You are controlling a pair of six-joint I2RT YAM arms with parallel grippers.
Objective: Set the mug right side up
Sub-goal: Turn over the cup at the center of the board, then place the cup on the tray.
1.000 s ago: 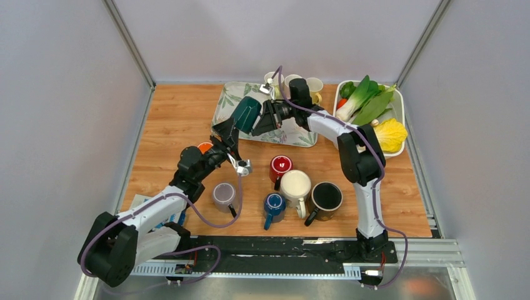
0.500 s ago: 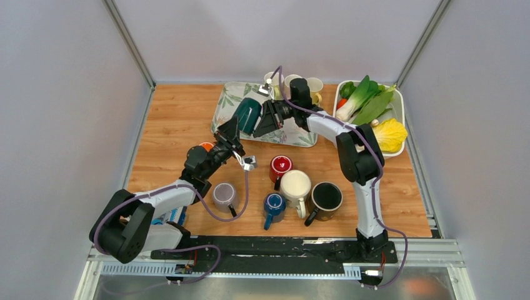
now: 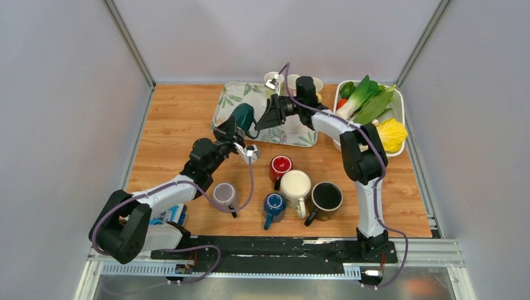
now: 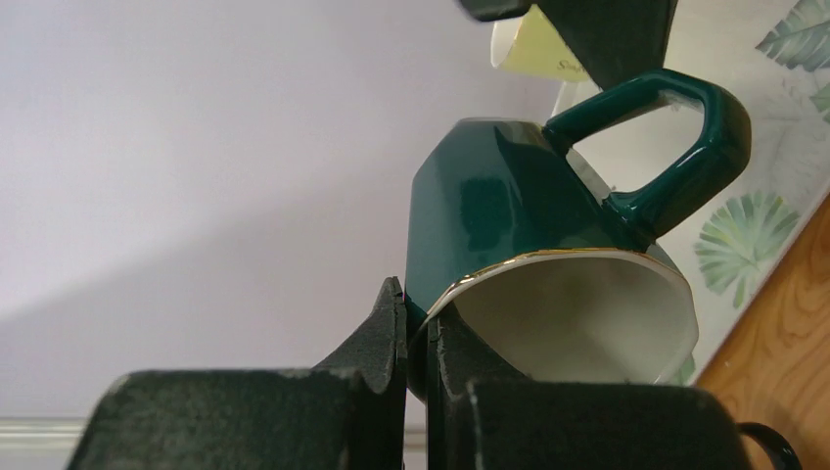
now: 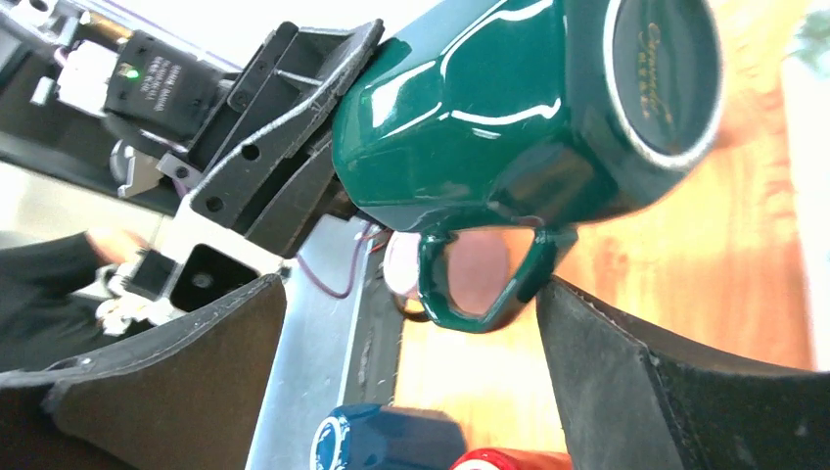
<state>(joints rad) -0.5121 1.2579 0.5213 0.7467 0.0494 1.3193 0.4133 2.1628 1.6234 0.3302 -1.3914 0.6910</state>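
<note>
Handover: left gripper (image 4: 416, 328) now has the dark green mug (image 3: 242, 116)

It's pinched tight on the rim. A second ago it was open and the right gripper (image 3: 261, 120) held the mug. Right has let go, jaws wide either side of the handle. Mug hangs tipped on its side over the near-left corner of the leaf-print tray (image 3: 232, 92). Gold script on its base, too blurred to read
</note>
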